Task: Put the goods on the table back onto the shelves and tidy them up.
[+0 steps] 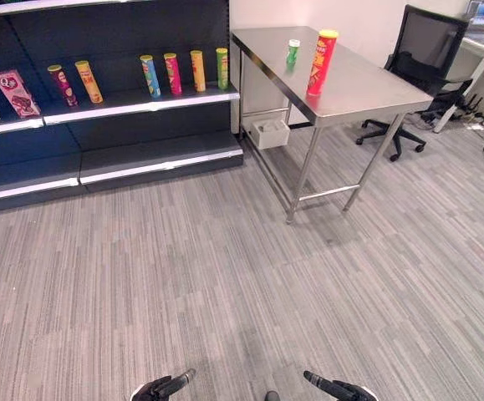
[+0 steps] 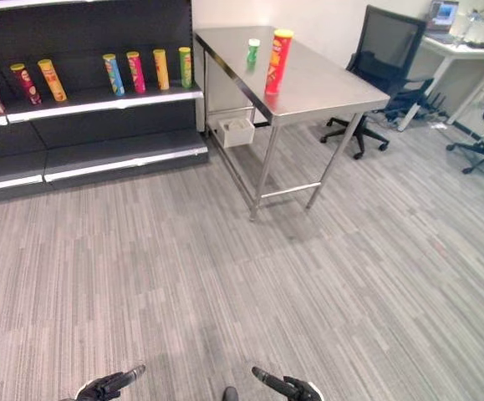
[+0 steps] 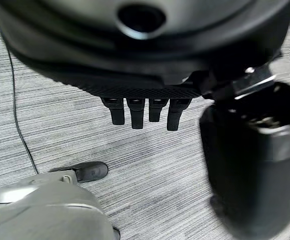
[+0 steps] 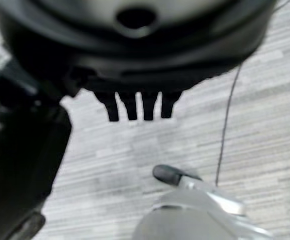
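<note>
A tall red can (image 1: 322, 61) stands upright on the metal surface (image 1: 367, 88), towards its near left part; a small green can (image 1: 292, 52) stands upright just behind it, further from the camera and apart from it; both are well apart from the robot hands. To the left of the surface a dark shelf (image 1: 133, 102) carries a row of upright cans: a maroon can (image 1: 62, 85) and an orange can (image 1: 89, 81) as one pair, then a blue can (image 1: 150, 76), a pink can (image 1: 173, 73), a yellow can (image 1: 198, 70) and a green can (image 1: 222, 68); a pink box (image 1: 16, 92) leans at the left end. A white bin (image 1: 269, 133) sits under the surface by the wall; a black office chair (image 1: 425, 58) stands beyond the surface's right end. The left robot hand (image 1: 154, 390) and the right robot hand (image 1: 346, 390) hang low over the grey carpet (image 1: 225, 276); the fingers (image 3: 137, 114) of the left and the fingers (image 4: 129, 107) of the right are straight, and both hold nothing.
</note>
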You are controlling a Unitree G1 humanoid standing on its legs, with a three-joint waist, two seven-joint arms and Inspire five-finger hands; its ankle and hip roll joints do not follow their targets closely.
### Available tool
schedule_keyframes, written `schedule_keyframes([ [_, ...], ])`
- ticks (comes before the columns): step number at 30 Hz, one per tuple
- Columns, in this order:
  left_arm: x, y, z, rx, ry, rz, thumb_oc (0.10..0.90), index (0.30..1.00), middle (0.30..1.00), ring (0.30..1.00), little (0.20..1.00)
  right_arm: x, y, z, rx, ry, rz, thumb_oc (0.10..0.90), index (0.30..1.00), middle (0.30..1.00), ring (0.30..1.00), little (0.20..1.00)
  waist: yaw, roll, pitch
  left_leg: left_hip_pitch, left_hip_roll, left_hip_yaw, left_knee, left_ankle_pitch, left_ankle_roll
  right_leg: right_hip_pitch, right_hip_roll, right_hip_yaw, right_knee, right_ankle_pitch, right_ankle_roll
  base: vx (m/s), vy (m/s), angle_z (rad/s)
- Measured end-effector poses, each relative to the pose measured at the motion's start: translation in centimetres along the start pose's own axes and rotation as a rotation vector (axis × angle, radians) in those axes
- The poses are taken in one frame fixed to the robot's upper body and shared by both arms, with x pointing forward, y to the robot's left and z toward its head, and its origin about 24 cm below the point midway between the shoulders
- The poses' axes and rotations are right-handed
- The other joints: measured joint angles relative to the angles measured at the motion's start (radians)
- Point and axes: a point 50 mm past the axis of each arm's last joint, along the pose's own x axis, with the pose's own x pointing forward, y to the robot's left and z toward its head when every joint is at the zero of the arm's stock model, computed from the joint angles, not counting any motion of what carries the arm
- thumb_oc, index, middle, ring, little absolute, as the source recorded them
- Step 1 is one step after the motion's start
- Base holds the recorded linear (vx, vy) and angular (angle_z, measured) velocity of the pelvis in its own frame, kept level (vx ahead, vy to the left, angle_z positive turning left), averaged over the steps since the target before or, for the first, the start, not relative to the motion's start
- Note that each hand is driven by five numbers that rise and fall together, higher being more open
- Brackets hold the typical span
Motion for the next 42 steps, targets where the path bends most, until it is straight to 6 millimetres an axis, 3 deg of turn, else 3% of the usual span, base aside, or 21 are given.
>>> schedule_keyframes([
  [17, 0.0, -0.2, 0.5, 0.0, -0.029, -0.009, 0.8, 0.9, 0.9, 0.9, 0.9, -0.1, -0.6, -0.3, 0.04, 0.004, -0.015, 0.8, 0.9, 0.9, 0.9, 0.9, 0.002, 0.001, 0.043, -0.021, 0.004, -0.023, 0.019, 0.007, -0.01, -0.006, 0.003, -0.009, -0.001, -0.019, 0.006, 0.0, -0.045, 0.03],
  [21, 0.2, -0.2, 2.0, -0.001, -0.064, -0.011, 0.8, 0.9, 0.9, 0.9, 0.9, 0.0, -0.9, 0.4, 0.047, -0.018, -0.022, 0.8, 0.9, 0.9, 0.9, 0.9, 0.007, -0.016, 0.081, -0.116, -0.006, -0.052, 0.182, -0.011, -0.037, -0.018, -0.012, -0.017, 0.0, -0.023, -0.012, -0.07, -0.124, 0.12],
  [22, 0.2, -0.4, 2.6, -0.014, -0.086, -0.014, 0.8, 0.9, 0.9, 0.9, 0.9, 0.1, -0.9, 0.9, 0.05, -0.032, -0.023, 0.8, 0.9, 0.9, 0.9, 0.9, 0.007, -0.019, 0.091, -0.19, -0.006, -0.059, 0.3, -0.022, -0.055, -0.033, -0.001, -0.029, 0.023, -0.029, -0.031, -0.06, -0.137, 0.31],
  [23, 0.2, -0.4, 4.9, -0.04, -0.178, -0.017, 0.8, 0.9, 0.9, 0.9, 0.9, 0.1, -0.9, 2.0, 0.066, -0.07, -0.023, 0.8, 0.9, 0.9, 0.9, 0.9, 0.005, -0.023, 0.127, -0.34, 0.001, -0.084, 0.544, -0.03, -0.076, -0.098, 0.002, -0.032, 0.113, -0.068, -0.076, 0.05, -0.08, 0.26],
  [24, 0.1, -0.6, 7.1, -0.051, -0.26, -0.029, 0.8, 0.9, 0.9, 0.9, 0.9, 0.1, -1.2, 2.2, 0.079, -0.08, -0.035, 0.8, 0.9, 0.9, 0.9, 0.9, 0.041, -0.031, 0.169, -0.442, 0.009, -0.11, 0.694, 0.013, -0.123, -0.083, 0.002, -0.022, 0.115, -0.068, -0.1, 0.31, -0.051, 0.17],
  [25, 0.0, -0.6, 7.4, -0.075, -0.269, -0.03, 0.8, 0.9, 0.9, 0.9, 0.9, 0.3, -1.4, 3.8, 0.094, -0.12, -0.041, 0.8, 0.9, 0.9, 0.9, 0.9, 0.029, -0.03, 0.179, -0.481, 0.006, -0.108, 0.697, 0.009, -0.115, -0.081, 0.005, -0.019, 0.111, -0.076, -0.104, 0.43, 0.01, -0.04],
  [26, 0.1, -0.9, 7.8, -0.076, -0.277, -0.035, 0.8, 0.9, 0.9, 0.9, 0.9, 0.4, -1.4, 4.3, 0.103, -0.13, -0.045, 0.8, 0.9, 0.9, 0.9, 0.9, 0.028, -0.04, 0.185, -0.484, -0.023, -0.112, 0.624, 0.004, -0.106, -0.078, -0.004, -0.003, 0.083, -0.087, -0.086, 0.49, 0.084, -0.15],
  [27, 0.2, -1.5, 7.8, -0.083, -0.276, -0.047, 0.8, 0.9, 0.9, 0.9, 0.9, 0.5, -1.4, 4.9, 0.107, -0.142, -0.049, 0.8, 0.9, 0.9, 0.9, 0.9, 0.035, -0.042, 0.187, -0.47, -0.055, -0.118, 0.461, 0.004, -0.103, -0.057, -0.007, 0.023, 0.018, -0.118, -0.032, 0.24, 0.052, -0.61],
  [28, 0.3, -2.4, 7.0, -0.088, -0.249, -0.071, 0.8, 0.9, 0.9, 0.9, 0.9, 0.6, -1.7, 6.2, 0.109, -0.168, -0.05, 0.8, 0.9, 0.9, 0.9, 0.9, 0.061, -0.005, 0.172, -0.405, -0.015, -0.102, 0.03, 0.064, -0.16, -0.014, 0.012, -0.009, 0.021, -0.111, -0.021, 0.39, 0.079, -0.51],
  [29, 0.4, -2.8, 6.8, -0.126, -0.224, -0.076, 0.8, 0.9, 0.9, 0.9, 0.9, 0.6, -1.9, 6.5, 0.112, -0.173, -0.059, 0.8, 0.9, 0.9, 0.9, 0.9, 0.055, 0.03, 0.199, -0.404, 0.019, -0.112, -0.057, 0.095, -0.149, 0.026, 0.056, -0.014, -0.005, -0.084, -0.051, 0.41, 0.092, -0.41],
  [31, 0.6, -2.0, 7.4, -0.124, -0.233, -0.051, 0.8, 0.9, 0.9, 0.9, 0.9, 0.7, -1.8, 6.0, 0.087, -0.145, -0.051, 0.8, 0.9, 0.9, 0.9, 0.9, 0.116, 0.016, 0.184, -0.464, 0.077, -0.022, -0.058, 0.138, -0.198, 0.096, 0.081, 0.028, 0.003, -0.141, -0.065, 0.72, 0.261, -0.37],
  [32, 0.7, -1.1, 7.6, -0.152, -0.235, -0.023, 0.8, 0.9, 0.9, 0.9, 0.9, 0.7, -2.0, 5.8, 0.091, -0.138, -0.06, 0.8, 0.9, 0.9, 0.9, 0.9, 0.133, 0.0, 0.159, -0.475, 0.081, 0.009, -0.044, 0.134, -0.171, 0.12, 0.066, 0.05, -0.005, -0.165, -0.056, 0.75, 0.344, -0.99],
  [33, 0.7, 0.3, 5.9, -0.158, -0.18, 0.023, 0.8, 0.9, 0.9, 0.9, 0.9, 0.6, -1.9, 4.5, 0.101, -0.101, -0.06, 0.8, 0.9, 0.9, 0.9, 0.9, 0.145, -0.037, 0.129, -0.437, 0.06, 0.009, 0.04, 0.102, -0.104, 0.177, 0.016, 0.09, -0.005, -0.199, -0.037, 0.76, 0.382, -1.32],
  [34, 0.2, 1.7, 1.2, -0.166, -0.035, 0.08, 0.8, 0.9, 0.9, 0.9, 0.9, 0.4, -1.4, 2.4, 0.095, -0.056, -0.046, 0.8, 0.9, 0.9, 0.9, 0.9, 0.134, -0.094, 0.033, -0.385, -0.008, 0.034, 0.111, 0.092, -0.016, 0.221, -0.084, 0.107, 0.0, -0.254, -0.007, 0.63, 0.365, -1.23],
  [35, -0.2, 2.0, -1.0, -0.137, 0.041, 0.095, 0.8, 0.9, 0.9, 0.9, 0.9, 0.2, -1.6, 1.1, 0.082, -0.029, -0.049, 0.8, 0.9, 0.9, 0.9, 0.9, 0.109, -0.11, -0.026, -0.326, -0.051, 0.058, 0.099, 0.139, 0.052, 0.215, -0.12, 0.08, 0.137, -0.268, 0.05, 0.55, 0.385, -0.87],
  [36, -0.2, 1.9, -1.0, -0.13, 0.036, 0.09, 0.8, 0.9, 0.9, 0.9, 0.9, 0.0, -1.2, 0.1, 0.063, -0.005, -0.035, 0.8, 0.9, 0.9, 0.9, 0.9, 0.09, -0.077, -0.034, -0.223, -0.047, 0.051, 0.037, 0.121, 0.088, 0.044, -0.139, 0.057, 0.582, -0.235, 0.1, 0.39, 0.401, 0.2],
  [37, -0.1, 2.3, 0.1, -0.091, -0.005, 0.091, 0.8, 0.9, 0.9, 0.9, 0.9, -0.3, -0.2, -1.1, 0.074, 0.005, -0.006, 0.8, 0.9, 0.9, 0.9, 0.9, 0.049, -0.081, -0.048, -0.181, -0.082, 0.014, 0.013, 0.123, 0.09, -0.178, -0.187, 0.055, 1.011, -0.208, 0.159, 0.36, 0.391, 0.61],
  [38, 0.0, 2.5, 2.2, -0.077, -0.075, 0.085, 0.8, 0.9, 0.9, 0.9, 0.9, -0.3, 0.2, -1.3, 0.078, 0.019, 0.012, 0.8, 0.9, 0.9, 0.9, 0.9, 0.042, -0.086, -0.049, -0.158, -0.108, 0.004, 0.018, 0.098, 0.124, -0.334, -0.204, 0.08, 1.186, -0.15, 0.175, 0.54, 0.36, 0.76],
  [39, 0.3, 1.8, 3.7, -0.059, -0.115, 0.067, 0.8, 0.9, 0.9, 0.9, 0.9, -0.3, -0.3, -0.5, 0.098, -0.008, 0.0, 0.8, 0.9, 0.9, 0.9, 0.9, 0.031, -0.041, -0.018, -0.105, -0.119, -0.004, 0.061, 0.012, 0.167, -0.478, -0.228, 0.075, 1.316, -0.079, 0.144, 0.53, 0.187, 0.22],
  [40, 0.4, 1.1, 3.7, -0.046, -0.109, 0.048, 0.8, 0.9, 0.9, 0.9, 0.9, -0.3, -0.8, 0.8, 0.133, -0.071, -0.016, 0.8, 0.9, 0.9, 0.9, 0.9, 0.003, 0.019, 0.007, -0.019, -0.129, -0.018, 0.061, -0.039, 0.148, -0.578, -0.277, -0.024, 1.285, -0.111, 0.08, 0.55, -0.019, 0.06],
  [42, 0.4, 0.9, 4.3, -0.024, -0.127, 0.039, 0.8, 0.9, 0.9, 0.9, 0.9, -0.3, -1.8, 2.3, 0.139, -0.135, -0.037, 0.8, 0.9, 0.9, 0.9, 0.9, -0.028, 0.057, 0.012, 0.034, -0.127, -0.054, 0.032, -0.07, 0.113, -0.597, -0.284, -0.184, 0.917, -0.162, 0.011, 0.5, -0.135, 0.2],
])
